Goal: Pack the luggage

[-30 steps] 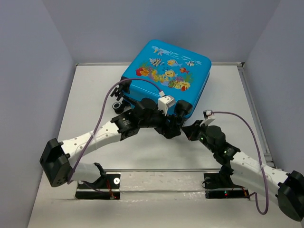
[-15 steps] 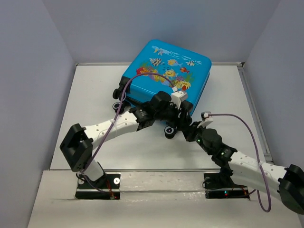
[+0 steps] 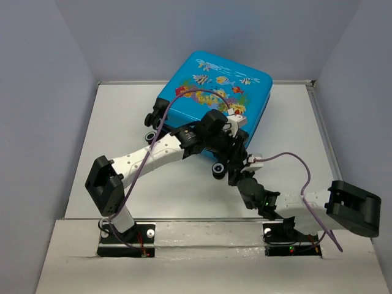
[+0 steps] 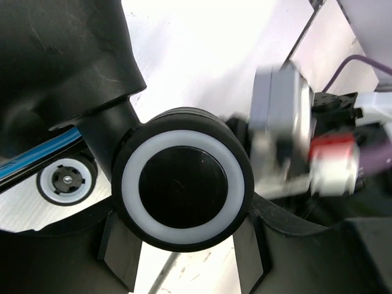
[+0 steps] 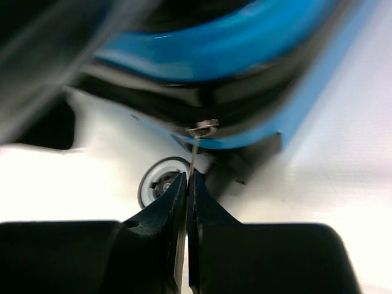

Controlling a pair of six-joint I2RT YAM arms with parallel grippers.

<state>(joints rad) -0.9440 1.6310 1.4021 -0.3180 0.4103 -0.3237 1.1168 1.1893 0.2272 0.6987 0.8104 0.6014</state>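
Left tool grips a wheel, apparently steadying the suitcase, while right tool pinches its zipper pull.

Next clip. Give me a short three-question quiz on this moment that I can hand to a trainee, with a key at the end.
1. True or false: the suitcase lies with its fish-print face up.
2. What sits between the fingers of the left gripper? A) a handle B) a wheel C) a strap
3. In a word or two: what is the right gripper pinching?
Key: 1 true; 2 B; 3 the zipper pull at the suitcase's edge.
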